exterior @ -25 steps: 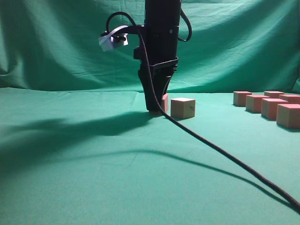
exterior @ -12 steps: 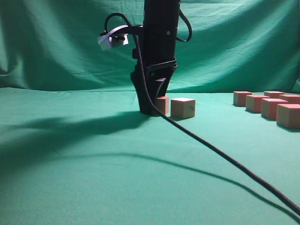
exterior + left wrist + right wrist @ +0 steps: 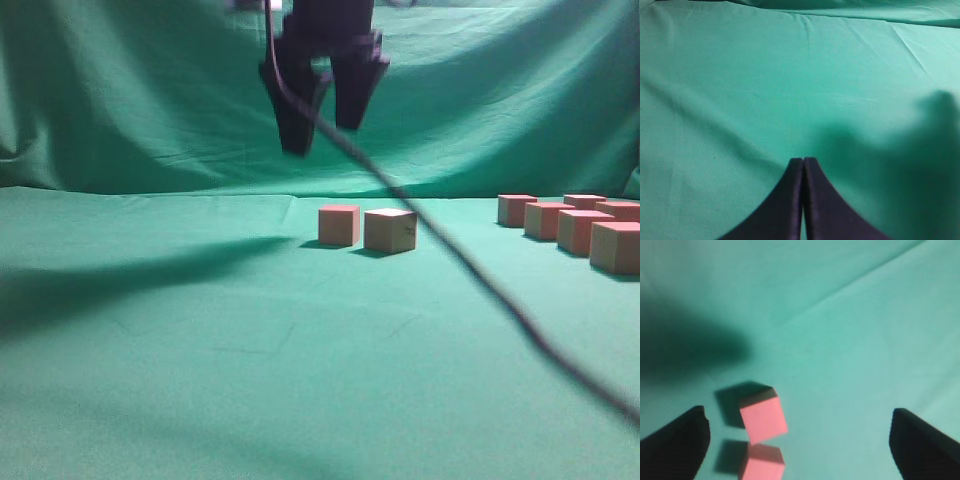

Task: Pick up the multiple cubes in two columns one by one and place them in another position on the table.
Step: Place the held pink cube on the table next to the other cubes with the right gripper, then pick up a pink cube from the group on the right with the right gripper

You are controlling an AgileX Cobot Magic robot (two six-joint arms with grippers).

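The right gripper (image 3: 322, 122), a dark two-fingered claw on a black arm, hangs in the air above the wide table covered in slightly wrinkled teal-green cloth (image 3: 200, 380), its jaws spread wide with nothing between them. From its own wrist camera the two black fingertips (image 3: 682, 437) stand far apart at the lower corners, and the cloth lies bare between them apart from the blocks below.

Directly beneath that claw, two small matte pink-red foam-like cubes sit on the cloth near the middle of the table: one (image 3: 339, 224) and its neighbour (image 3: 390, 230) at its 3 o'clock, just beside it; from the side I cannot tell whether they touch. From the right wrist camera the same pair appears as one cube (image 3: 763, 418) with the other (image 3: 764, 463) at its 6 o'clock, corners very close.

Well off at 3 o'clock from the pair, near the table's right edge, a cluster of more pink-red cubes (image 3: 580, 231) stands in two columns. A black cable (image 3: 470, 270) trails down from the arm toward the lower right, blurred.

The left gripper (image 3: 803, 165) is over bare green cloth, its dark fingers pressed together and holding nothing.
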